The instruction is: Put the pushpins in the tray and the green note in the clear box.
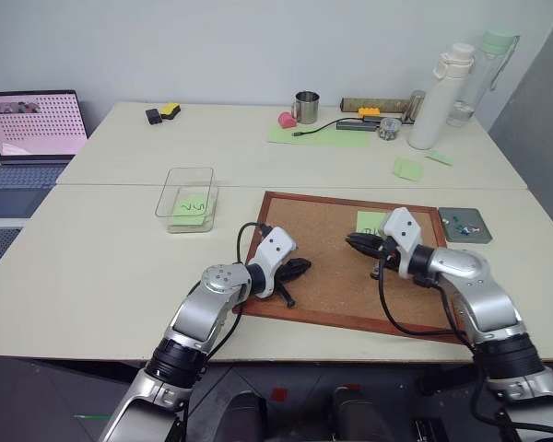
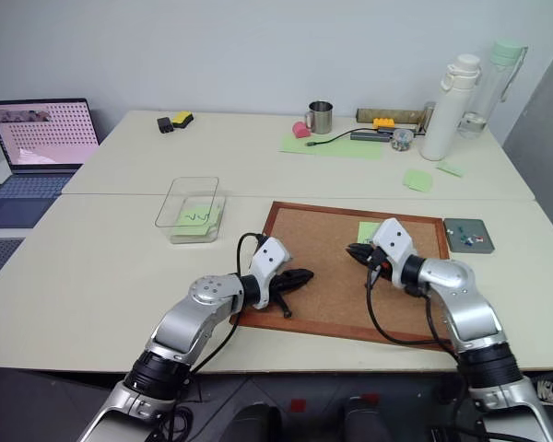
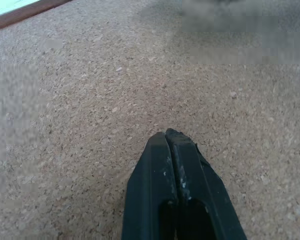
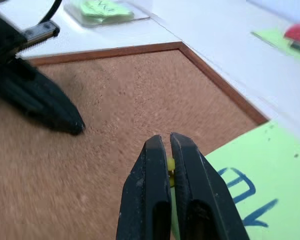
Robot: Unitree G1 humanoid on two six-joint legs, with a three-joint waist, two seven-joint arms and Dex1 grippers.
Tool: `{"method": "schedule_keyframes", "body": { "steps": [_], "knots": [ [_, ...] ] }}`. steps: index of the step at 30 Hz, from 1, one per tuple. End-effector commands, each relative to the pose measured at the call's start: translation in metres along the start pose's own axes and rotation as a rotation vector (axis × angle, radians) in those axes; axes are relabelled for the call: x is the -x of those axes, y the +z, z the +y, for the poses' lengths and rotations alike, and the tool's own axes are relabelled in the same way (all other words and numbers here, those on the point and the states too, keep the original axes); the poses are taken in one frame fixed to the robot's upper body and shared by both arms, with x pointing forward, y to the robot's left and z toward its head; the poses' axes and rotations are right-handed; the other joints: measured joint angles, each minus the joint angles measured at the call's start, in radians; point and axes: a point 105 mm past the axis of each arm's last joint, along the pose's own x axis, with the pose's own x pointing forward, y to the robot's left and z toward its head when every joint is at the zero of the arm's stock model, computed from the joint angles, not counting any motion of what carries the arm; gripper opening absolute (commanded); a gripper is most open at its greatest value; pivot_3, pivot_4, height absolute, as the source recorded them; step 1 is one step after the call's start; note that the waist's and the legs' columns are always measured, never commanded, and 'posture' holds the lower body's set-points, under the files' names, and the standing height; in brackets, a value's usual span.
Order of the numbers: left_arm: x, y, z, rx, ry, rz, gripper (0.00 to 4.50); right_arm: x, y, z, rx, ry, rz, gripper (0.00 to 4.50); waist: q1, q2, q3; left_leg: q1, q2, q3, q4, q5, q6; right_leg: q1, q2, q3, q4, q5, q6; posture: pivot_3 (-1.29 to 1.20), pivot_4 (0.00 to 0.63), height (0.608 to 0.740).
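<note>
The right gripper (image 4: 170, 142) pinches a tiny yellow pin (image 4: 171, 164) above the grainy cork board (image 1: 323, 267). Beside it lies a green note (image 4: 250, 180) with blue scrawl I can't read. The left gripper (image 3: 166, 136) is closed, empty.

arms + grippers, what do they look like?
Both arms have silver-grey shells with black joints. Each wrist carries a white camera block and a loose black cable. The left gripper and right gripper each have two tapered black fingers, scuffed with pale specks.
</note>
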Motion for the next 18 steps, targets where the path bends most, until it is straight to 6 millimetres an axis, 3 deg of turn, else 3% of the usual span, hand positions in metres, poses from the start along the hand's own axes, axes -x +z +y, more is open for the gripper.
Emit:
{"method": "schedule_keyframes", "body": {
  "steps": [1,5,10,18],
  "knots": [
    [0.007,0.043,0.004,0.295,-0.037,-0.217,0.65,0.006,0.008,0.008,0.192,0.066,0.012,0.00,0.000,0.000,0.001,0.000,0.000,0.000,0.000,0.000,0.000,0.000,0.000,0.000,0.000,0.000,0.000,0.00,0.150,0.740],
    [0.017,0.073,-0.002,0.488,-0.153,-0.335,1.37,0.011,0.013,0.011,0.307,0.105,0.018,0.00,0.000,-0.003,0.004,-0.002,0.000,0.000,0.001,0.000,0.000,-0.001,0.000,0.000,0.000,-0.001,0.001,0.00,0.150,0.740],
    [0.020,0.084,-0.019,0.608,-0.287,-0.337,2.18,0.013,0.024,0.015,0.392,0.131,-0.009,0.00,-0.001,-0.003,0.004,-0.001,0.000,-0.001,0.000,0.000,0.000,-0.001,0.000,0.000,0.000,0.000,0.000,0.00,0.150,0.740],
    [0.017,0.084,-0.033,0.648,-0.358,-0.302,2.18,0.009,0.059,0.028,0.428,0.159,-0.107,0.00,0.000,-0.003,0.004,-0.001,-0.001,-0.003,0.000,0.000,0.000,0.000,0.000,0.000,0.000,0.001,-0.002,0.00,0.150,0.740]
  ]
}}
